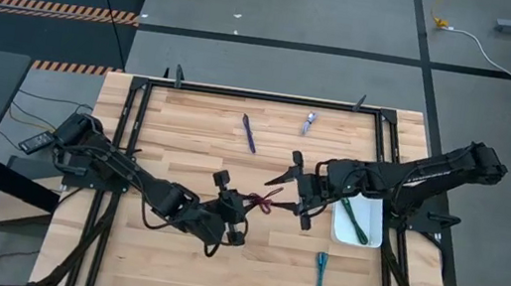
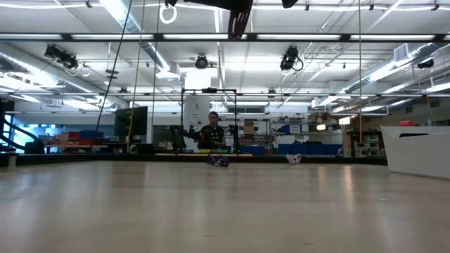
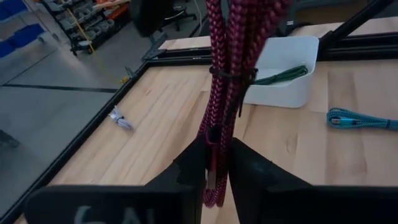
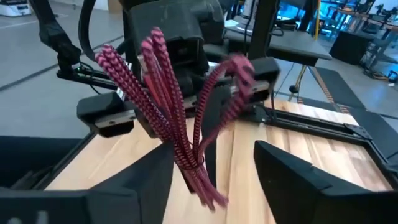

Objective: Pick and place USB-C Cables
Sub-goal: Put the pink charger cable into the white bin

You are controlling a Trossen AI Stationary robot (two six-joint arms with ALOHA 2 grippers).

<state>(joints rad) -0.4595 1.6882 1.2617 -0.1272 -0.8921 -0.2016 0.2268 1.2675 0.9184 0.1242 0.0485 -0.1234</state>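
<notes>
Maroon braided cord, the red USB-C cable (image 3: 219, 93), hangs as a folded bundle between my two pincers above the middle of the table, cinched partway along by a thin dark tie (image 3: 231, 76). I judge it light, limp and a little grippy from its woven sheath; the loose loops will splay and swing, so the surest place to take it is at the tie, where the strands are bunched.

My left gripper (image 3: 217, 167) is clamped on one end of the bundle, fingers nearly together with the cord pinched between them. My right gripper (image 4: 214, 168) faces it with fingers spread wide; the tied end sits in that gap, and I cannot tell whether either finger touches it.

Just beside my right pincer lies the white tray (image 1: 369, 241), holding the green cable (image 1: 355, 220). Out beyond both pincers are the dark purple cable (image 1: 250, 133) and the silvery lilac cable (image 1: 309, 123); the teal cable (image 1: 319, 278) lies near the tray on the near side.
</notes>
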